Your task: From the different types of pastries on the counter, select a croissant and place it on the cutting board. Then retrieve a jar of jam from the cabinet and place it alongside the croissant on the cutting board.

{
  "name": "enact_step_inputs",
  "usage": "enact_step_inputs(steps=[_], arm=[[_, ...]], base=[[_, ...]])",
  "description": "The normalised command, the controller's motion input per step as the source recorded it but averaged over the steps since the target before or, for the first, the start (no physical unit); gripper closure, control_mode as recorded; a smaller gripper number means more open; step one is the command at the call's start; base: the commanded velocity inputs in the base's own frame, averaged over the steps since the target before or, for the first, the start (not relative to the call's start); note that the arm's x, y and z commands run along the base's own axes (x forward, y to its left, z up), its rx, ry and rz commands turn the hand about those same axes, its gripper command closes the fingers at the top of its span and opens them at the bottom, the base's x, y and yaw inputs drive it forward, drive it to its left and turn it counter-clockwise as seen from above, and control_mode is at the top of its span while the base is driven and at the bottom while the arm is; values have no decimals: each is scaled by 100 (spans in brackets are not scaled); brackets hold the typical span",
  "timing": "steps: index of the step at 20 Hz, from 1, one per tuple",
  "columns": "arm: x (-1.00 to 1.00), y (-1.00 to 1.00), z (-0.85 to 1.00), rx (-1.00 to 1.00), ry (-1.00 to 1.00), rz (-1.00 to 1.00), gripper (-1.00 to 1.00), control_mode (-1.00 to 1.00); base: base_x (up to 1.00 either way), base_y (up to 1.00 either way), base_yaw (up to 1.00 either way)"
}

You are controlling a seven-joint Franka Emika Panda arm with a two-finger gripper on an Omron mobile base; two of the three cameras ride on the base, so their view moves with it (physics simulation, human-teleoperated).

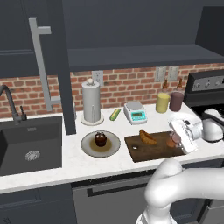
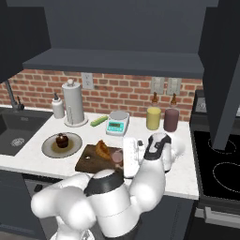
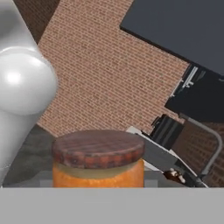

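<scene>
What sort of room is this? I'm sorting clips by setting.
A rendered home kitchen, by the look of it: a sink set in a pale counter against a brick wall, a stove at the far end, and a cutting board with a croissant on it.

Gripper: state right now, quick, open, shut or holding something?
Gripper: shut on the jam jar, over the cutting board beside the croissant.

Paper-towel holder [image 1: 92, 104] upright at the brick wall; at its 3 o'clock a green cucumber [image 1: 115, 114], then a kitchen scale [image 1: 135, 112]. Yellow canister [image 1: 162, 102] and dark red canister [image 1: 176, 100] just beside each other. Plate [image 1: 87, 148] bearing a chocolate cupcake [image 1: 100, 139]. Sink [image 1: 30, 142] at far 9 o'clock.
</scene>
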Motion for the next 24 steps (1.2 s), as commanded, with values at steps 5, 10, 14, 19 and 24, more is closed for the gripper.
enact_step_inputs(steps=[5, 10, 14, 19, 24], arm=[[0, -2, -8, 2, -6, -1, 100, -100], [15, 0, -1, 0, -1, -14, 100, -100], [19, 0, -5, 0, 0, -17, 100, -100], [25, 0, -9, 0, 0, -16, 100, -100], [35, 0, -5, 0, 2, -7, 100, -100]], base=[[0, 0, 0], [0, 0, 0], [0, 0, 0], [0, 0, 0], [0, 0, 0]])
